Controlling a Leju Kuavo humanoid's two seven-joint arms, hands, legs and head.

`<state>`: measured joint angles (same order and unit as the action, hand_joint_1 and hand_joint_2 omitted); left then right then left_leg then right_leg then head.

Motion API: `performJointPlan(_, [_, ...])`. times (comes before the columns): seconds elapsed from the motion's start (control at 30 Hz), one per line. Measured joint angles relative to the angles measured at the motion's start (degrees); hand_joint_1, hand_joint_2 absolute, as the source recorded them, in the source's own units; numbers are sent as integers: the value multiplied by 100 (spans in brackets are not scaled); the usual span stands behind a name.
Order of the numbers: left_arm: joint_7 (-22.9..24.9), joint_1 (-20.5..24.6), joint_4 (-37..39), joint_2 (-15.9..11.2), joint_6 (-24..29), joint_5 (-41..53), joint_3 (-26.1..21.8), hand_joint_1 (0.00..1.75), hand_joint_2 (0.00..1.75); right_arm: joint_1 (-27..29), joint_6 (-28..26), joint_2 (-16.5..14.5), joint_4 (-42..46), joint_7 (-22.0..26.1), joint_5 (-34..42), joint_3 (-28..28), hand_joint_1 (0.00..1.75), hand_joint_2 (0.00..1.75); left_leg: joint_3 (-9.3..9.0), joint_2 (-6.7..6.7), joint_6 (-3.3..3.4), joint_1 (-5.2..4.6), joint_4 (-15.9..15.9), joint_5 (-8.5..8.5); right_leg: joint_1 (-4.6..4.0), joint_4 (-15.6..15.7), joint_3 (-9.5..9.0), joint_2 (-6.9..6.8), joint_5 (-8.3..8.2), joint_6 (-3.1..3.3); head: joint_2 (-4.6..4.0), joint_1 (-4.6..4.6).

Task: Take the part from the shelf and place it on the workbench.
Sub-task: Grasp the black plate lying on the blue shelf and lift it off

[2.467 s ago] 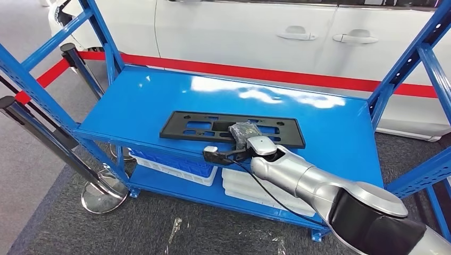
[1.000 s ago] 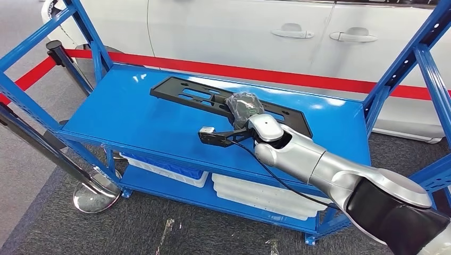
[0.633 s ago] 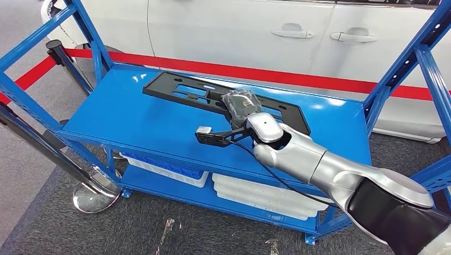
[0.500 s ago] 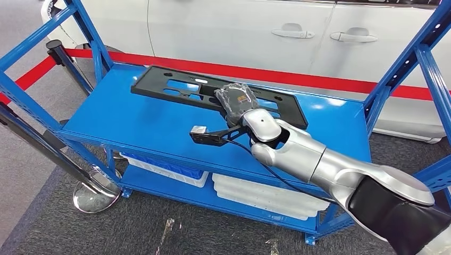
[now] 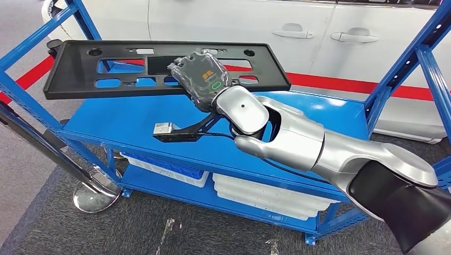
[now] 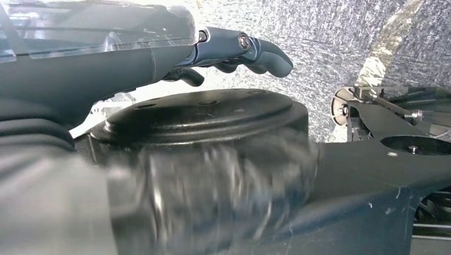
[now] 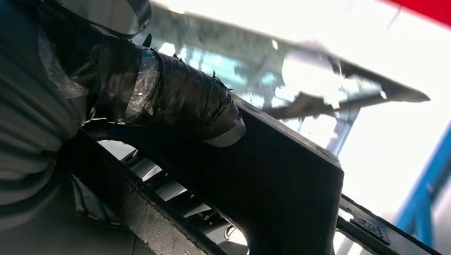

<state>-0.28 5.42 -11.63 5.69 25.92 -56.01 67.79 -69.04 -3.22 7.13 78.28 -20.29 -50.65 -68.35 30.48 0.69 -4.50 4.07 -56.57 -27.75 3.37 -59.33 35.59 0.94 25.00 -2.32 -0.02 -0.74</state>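
The right robot hand (image 5: 201, 78) grips the black part (image 5: 133, 74), a long flat frame with cut-outs, at its near long edge, toward the right of its middle. In the right wrist view its taped thumb (image 7: 181, 101) lies pressed on the part's dark face (image 7: 287, 180). The part hangs in the air above the shelf (image 5: 133, 122), roughly level, its long side running left to right. Its left end lies in front of the left back upright and reaches just beside the stanchion (image 5: 53, 47); its right end stops well short of the right upright (image 5: 420, 58). Open room lies between the part's underside and the blue deck, and more to the right of the silver arm (image 5: 319, 149).

The left robot hand (image 6: 234, 50) hangs low over grey carpet, nothing in it, fingers (image 6: 266, 53) loosely curled and apart from one another.

The shelf deck is glossy blue steel. On the lower deck sit a blue bin (image 5: 165, 163) at the left and white trays (image 5: 266, 199) at the right. Beyond the shelf stands a white car (image 5: 255, 32), with a red belt (image 5: 340, 82) strung in front of it. The floor (image 5: 159, 228) is dark grey carpet.
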Motion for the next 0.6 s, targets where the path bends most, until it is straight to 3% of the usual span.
performJointPlan(0.23, [-131,4,0,2,21,-69,1,0,175,-488,606,-94,501,121,-138,-212,175,175,1,1,0,0,0,0,0,1,-1,-1,0,0,0,1])
performJointPlan(0.6, [-394,11,0,2,-39,-140,1,0,175,-842,945,-211,1112,207,-90,-501,175,175,1,1,0,0,0,0,0,5,-1,-1,0,0,0,1])
